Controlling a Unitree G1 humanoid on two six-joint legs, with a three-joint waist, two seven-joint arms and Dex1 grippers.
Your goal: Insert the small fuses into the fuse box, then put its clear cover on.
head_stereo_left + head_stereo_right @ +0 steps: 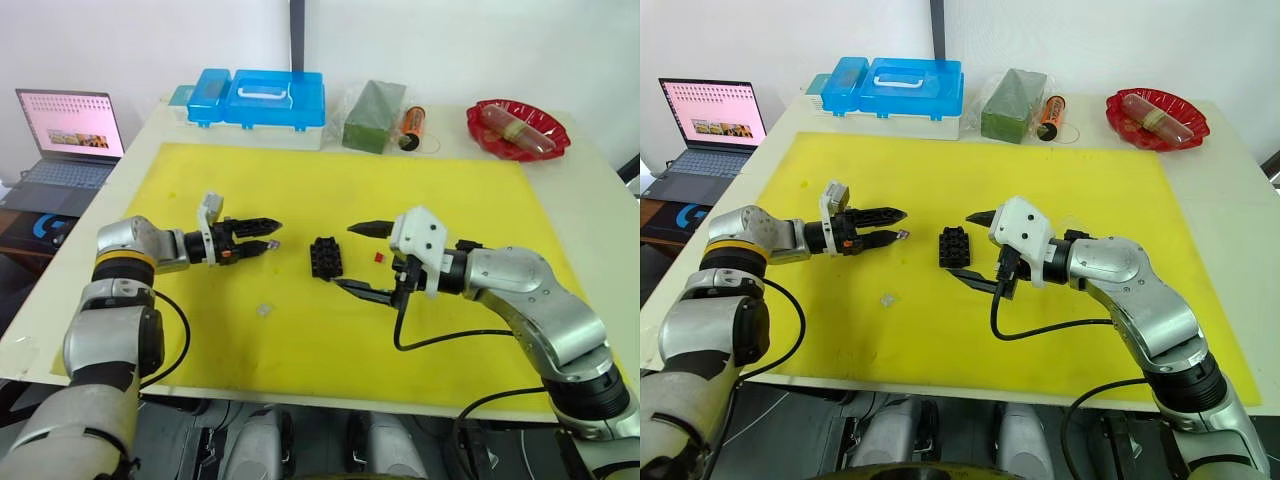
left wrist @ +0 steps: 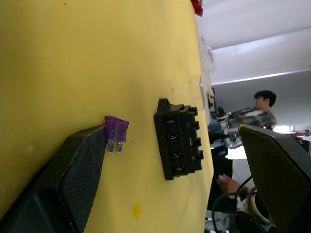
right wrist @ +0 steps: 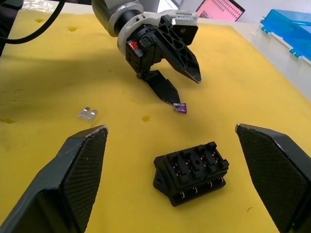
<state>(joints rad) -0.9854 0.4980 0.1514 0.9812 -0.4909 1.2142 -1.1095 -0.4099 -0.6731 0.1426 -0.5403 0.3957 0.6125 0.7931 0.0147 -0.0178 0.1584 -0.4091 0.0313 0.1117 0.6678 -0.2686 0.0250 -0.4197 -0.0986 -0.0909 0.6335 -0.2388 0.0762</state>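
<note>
Purple plastic lies on the mat at one tip of the left gripper (image 3: 177, 90), whose jaws stand spread: a small pinkish fuse (image 2: 116, 133) sits against the lower finger (image 2: 80, 165) alone, blades out, with the upper finger well clear of it. Nothing visibly pinches it, so the jaws must still close on it, and it may twist before it reaches a slot. The fuse box (image 3: 191, 172) lies on the mat between the two grippers, its slots apparently all empty. The right gripper (image 1: 362, 258) hangs just beside the box, jaws wide apart and holding nothing; since nothing steadies the box, a push from the fuse could slide or tip it. A red fuse (image 1: 379, 258) lies beside the right gripper, a pale grey fuse (image 3: 87, 114) nearer the left arm. Whether the clear cover (image 2: 195, 90) is the pale shape beyond the box is hard to tell.
</note>
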